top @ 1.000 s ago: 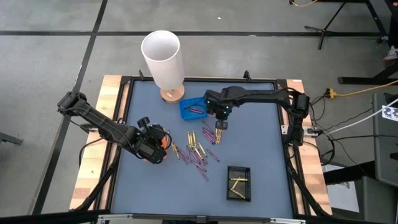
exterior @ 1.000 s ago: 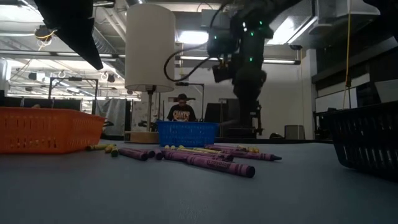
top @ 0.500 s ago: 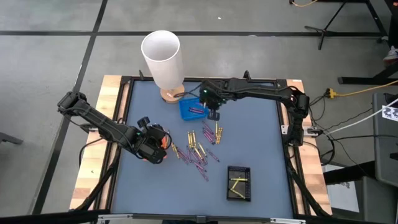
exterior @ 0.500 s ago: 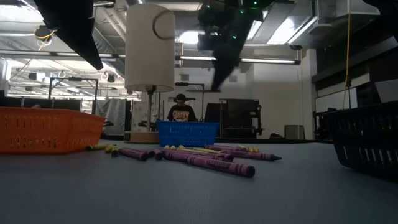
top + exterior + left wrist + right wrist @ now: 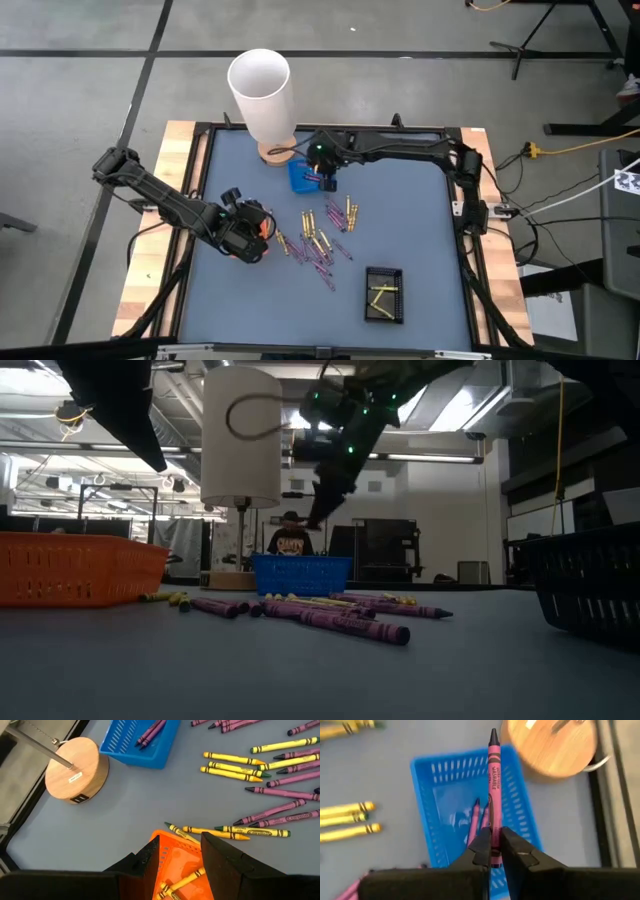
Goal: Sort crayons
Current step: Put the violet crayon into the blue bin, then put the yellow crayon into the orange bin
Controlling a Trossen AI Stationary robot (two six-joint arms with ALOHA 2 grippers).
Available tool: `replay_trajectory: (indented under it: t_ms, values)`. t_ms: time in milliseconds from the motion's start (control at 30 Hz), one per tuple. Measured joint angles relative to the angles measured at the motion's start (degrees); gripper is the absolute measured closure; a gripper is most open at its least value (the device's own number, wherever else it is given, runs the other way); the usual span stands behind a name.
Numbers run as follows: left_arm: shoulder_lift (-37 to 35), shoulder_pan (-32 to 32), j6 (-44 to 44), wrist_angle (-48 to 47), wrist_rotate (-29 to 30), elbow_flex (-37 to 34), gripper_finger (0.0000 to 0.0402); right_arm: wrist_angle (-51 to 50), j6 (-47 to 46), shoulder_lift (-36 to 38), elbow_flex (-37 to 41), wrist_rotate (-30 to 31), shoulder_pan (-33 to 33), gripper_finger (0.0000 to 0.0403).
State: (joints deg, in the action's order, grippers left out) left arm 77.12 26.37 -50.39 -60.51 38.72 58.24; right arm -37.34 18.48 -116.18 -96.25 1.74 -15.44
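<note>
- Grey table mat point(image 5: 400, 220) is carrying a white lamp point(image 5: 262, 95) on a round wooden base point(image 5: 550, 742) at the far edge, just beside the blue tray point(image 5: 305, 176).
- I am seeing loose crayons point(image 5: 320, 240) lying mid-table, yellow and purple mixed, with a black tray point(image 5: 384, 294) nearer the front.
- My right gripper point(image 5: 493, 851) is hovering over the blue tray, arm stretched across the far edge, fingers clenched on a pink crayon point(image 5: 494, 785) pointing left.
- My left gripper point(image 5: 180, 862) is waiting over the orange tray point(image 5: 175, 875), fingers apart, grasping nothing.
</note>
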Motion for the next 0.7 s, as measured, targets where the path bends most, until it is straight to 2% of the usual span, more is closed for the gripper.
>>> replay_trajectory:
  t_ms: [300,500,700]
  values:
    - [0.0,-0.1,0.0,0.2,0.4,0.0,0.0273,0.0,-0.1,-3.1,0.0,0.7,0.0,0.0367]
    - [0.0,-0.1,0.0,0.2,0.8,0.0,0.0273,0.0,-0.2,-3.0,0.0,0.9,0.0,0.0325]
    - [0.0,-0.1,0.0,0.2,0.8,0.0,0.0273,-0.1,-0.2,-3.0,0.0,4.4,0.0,0.0292]
